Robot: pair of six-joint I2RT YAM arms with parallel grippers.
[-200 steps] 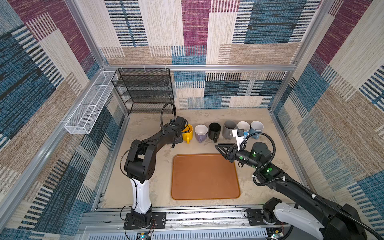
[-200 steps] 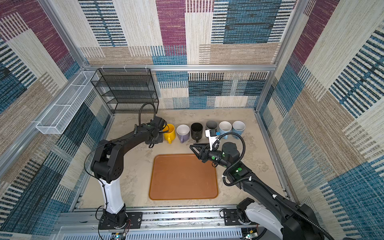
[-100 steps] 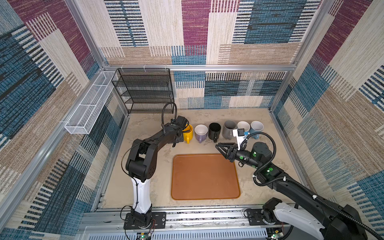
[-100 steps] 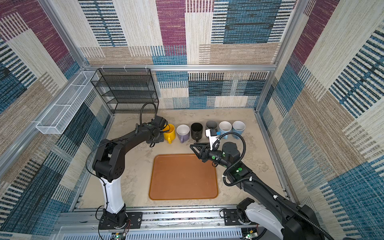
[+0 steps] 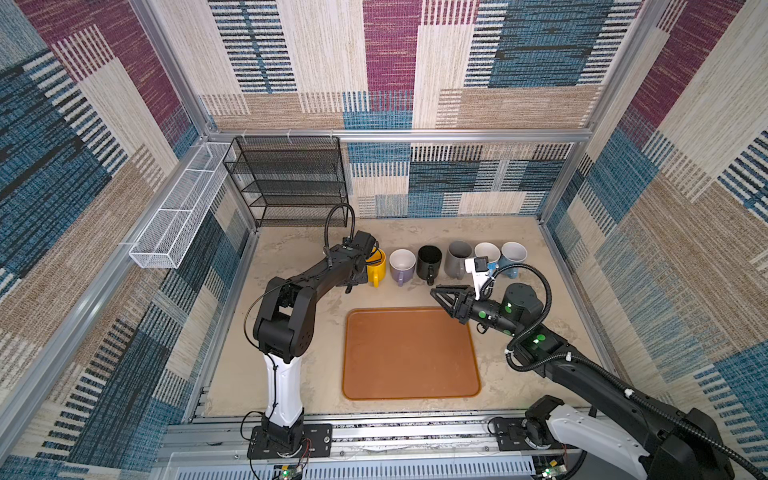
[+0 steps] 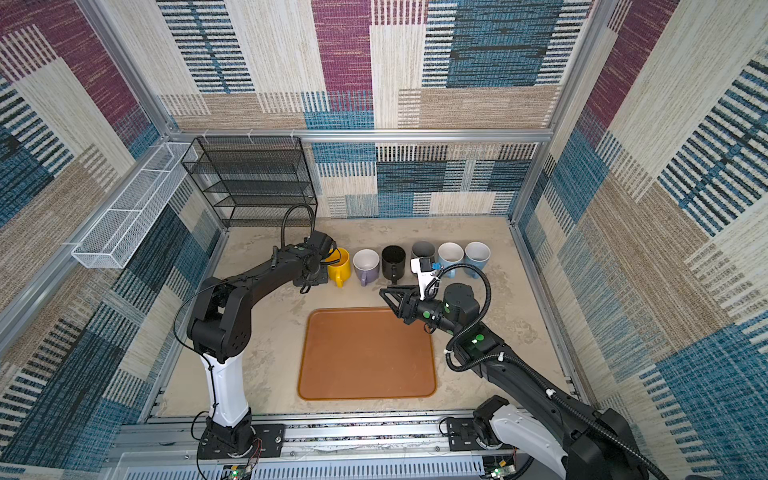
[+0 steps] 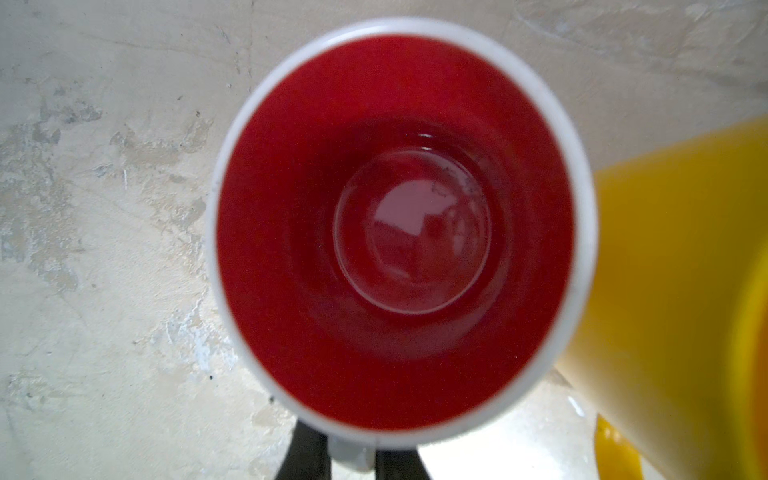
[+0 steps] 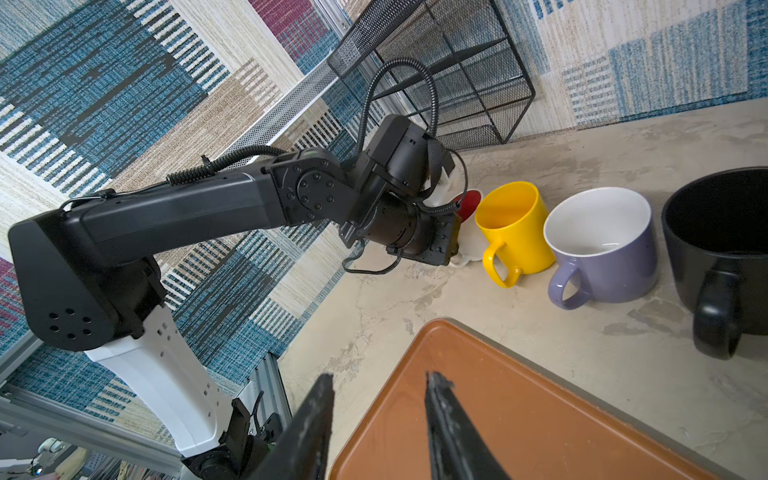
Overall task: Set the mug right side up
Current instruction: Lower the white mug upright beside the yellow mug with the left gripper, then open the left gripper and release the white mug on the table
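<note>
The mug [image 7: 395, 232] is white outside and red inside; in the left wrist view I look straight down into its open mouth. My left gripper [image 7: 352, 457] is shut on its white handle [image 7: 353, 451], with one black finger on each side. In the right wrist view the mug [image 8: 468, 243] stands mouth up at the table, close beside the yellow mug [image 8: 513, 232]. In both top views my left wrist [image 5: 355, 259] hides the mug. My right gripper [image 5: 434, 291] is open and empty, above the brown tray's far right corner.
A row of upright mugs runs along the back: yellow [image 5: 376, 266], purple [image 5: 402, 266], black [image 5: 429, 262], grey [image 5: 458, 259], white [image 5: 486, 253], light blue [image 5: 513, 257]. The brown tray [image 5: 411, 353] lies in the middle. A black mesh shelf [image 5: 291, 183] and a white wire basket [image 5: 178, 212] stand back left.
My left wrist has edged slightly back and right, toward the yellow mug. The right arm has not moved.
</note>
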